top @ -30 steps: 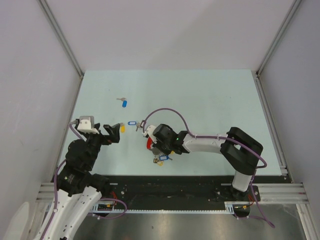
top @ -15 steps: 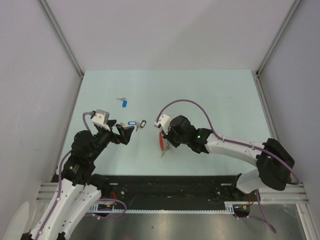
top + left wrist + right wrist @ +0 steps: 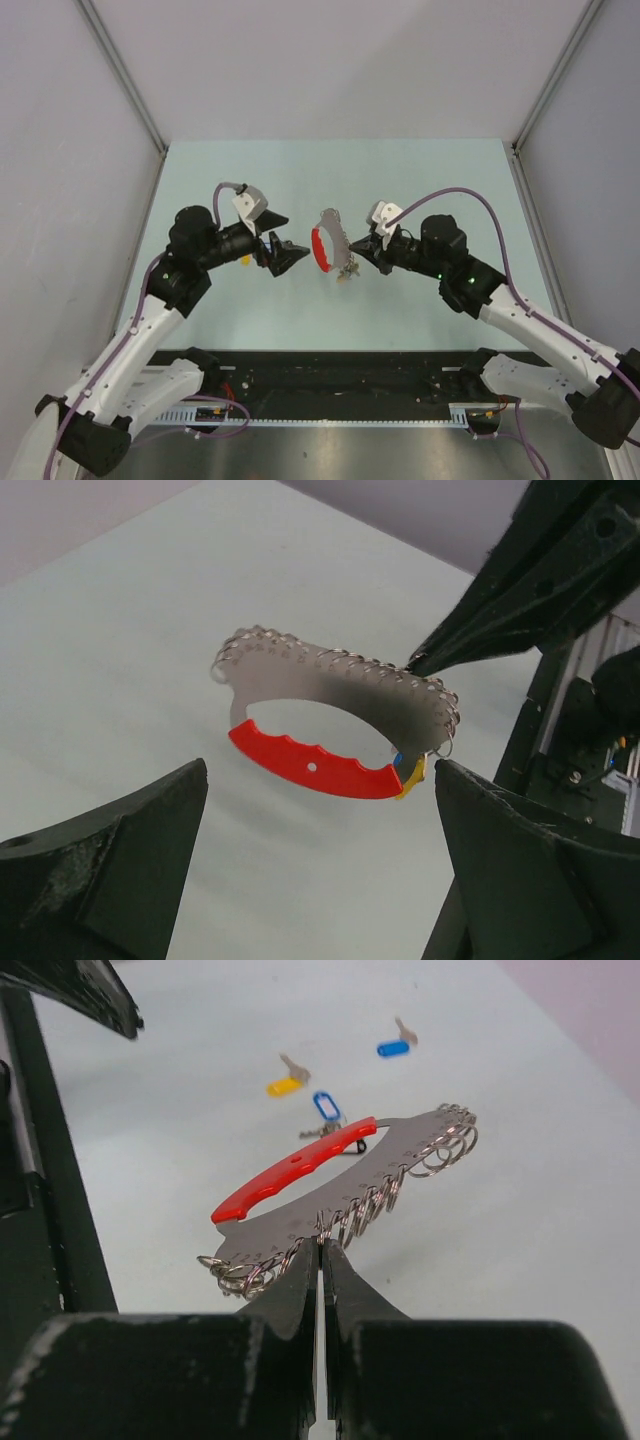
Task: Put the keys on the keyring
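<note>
Silver metal keyring with red plastic arc (image 3: 345, 708) clamped in right claw (image 3: 322, 1252).
Left claw (image 3: 290, 237) spread wide opposite; yellow key (image 3: 413, 773) apparently hanging below.

desk (image 3: 430, 180): pale green | lying beyond my right tool (image 3: 320, 1252): yellow key (image 3: 284, 1085), blue key (image 3: 392, 1047), blue-tagged key (image 3: 325, 1106)

I read the keyring (image 3: 350, 685) as dull, matt grey metal with a smooth red plastic arc; its small wire rings (image 3: 440, 1150) shone brighter; the keys (image 3: 285, 1085) wore glossy yellow and blue plastic heads; the tabletop (image 3: 430, 170) looked matt.
</note>
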### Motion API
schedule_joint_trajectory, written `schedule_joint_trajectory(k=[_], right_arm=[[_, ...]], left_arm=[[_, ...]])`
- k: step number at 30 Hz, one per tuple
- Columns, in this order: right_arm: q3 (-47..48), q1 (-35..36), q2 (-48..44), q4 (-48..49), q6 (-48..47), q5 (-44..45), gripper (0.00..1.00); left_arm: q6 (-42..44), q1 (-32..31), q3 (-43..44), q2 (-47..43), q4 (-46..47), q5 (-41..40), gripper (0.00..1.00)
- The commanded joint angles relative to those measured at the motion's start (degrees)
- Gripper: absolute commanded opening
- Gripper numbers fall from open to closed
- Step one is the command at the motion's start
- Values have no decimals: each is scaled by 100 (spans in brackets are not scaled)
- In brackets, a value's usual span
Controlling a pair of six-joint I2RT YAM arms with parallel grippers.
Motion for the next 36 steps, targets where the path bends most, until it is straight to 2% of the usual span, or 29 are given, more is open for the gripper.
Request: schedule_joint_trajectory(k=[1, 2, 4, 6, 9, 10, 11, 13, 15, 16, 17, 19, 21, 23, 25, 29, 31, 33, 36], right_arm=[[-41, -323, -182, 791, 41, -683, 0], [37, -262, -103, 723, 42, -236, 0], [55, -323, -32, 530, -10, -826, 0], [142, -175, 91, 382, 191, 184, 0], [520, 28, 433, -418, 156, 390, 0], [651, 133, 669, -646, 374, 1619, 0], [783, 195, 802, -979, 341, 1683, 0], [899, 117, 969, -1448, 463, 1124, 0], [916, 178, 1049, -1570, 631, 1525, 0], [908, 152, 1084, -1632, 605, 1047, 0], [925, 117, 1189, -1659, 683, 956, 0], [1187, 178, 1452, -1992, 850, 1471, 0], [1268, 160, 1768, -2282, 581, 757, 0], [1268, 222, 1980, -2109, 849, 1242, 0], [1277, 143, 2322, -1933, 939, 923, 0], [1268, 467, 2885, -1484, 1053, 1086, 0], [1355, 556, 3314, -1588, 1202, 1488, 0], [1453, 626, 3510, -1904, 1115, 1229, 0], [1287, 714, 3545, -1783, 1273, 1316, 0]], left_arm=[[723, -463, 650, 289, 158, 558, 100], [750, -525, 685, 325, 131, 488, 100], [829, -665, 694, 325, 52, 269, 100], [891, -728, 624, 281, -71, 84, 100], [988, -745, 457, 132, -246, -277, 100], [1031, -737, 405, 62, -308, -434, 100], [1058, -737, 317, 9, -361, -514, 100], [1085, -745, 220, -52, -484, -724, 100], [1076, -745, 53, -167, -528, -831, 100], [1067, -745, 9, -193, -546, -884, 100], [1050, -737, -61, -237, -590, -988, 100], [1014, -737, -114, -290, -634, -1121, 100], [997, -737, -185, -360, -687, -1209, 100], [970, -745, -281, -413, -669, -1323, 100], [927, -737, -308, -483, -652, -1367, 100], [882, -737, -404, -527, -555, -1446, 100], [882, -737, -431, -519, -555, -1560, 100], [900, -737, -431, -501, -616, -1613, 100], [909, -737, -457, -483, -634, -1684, 100]])
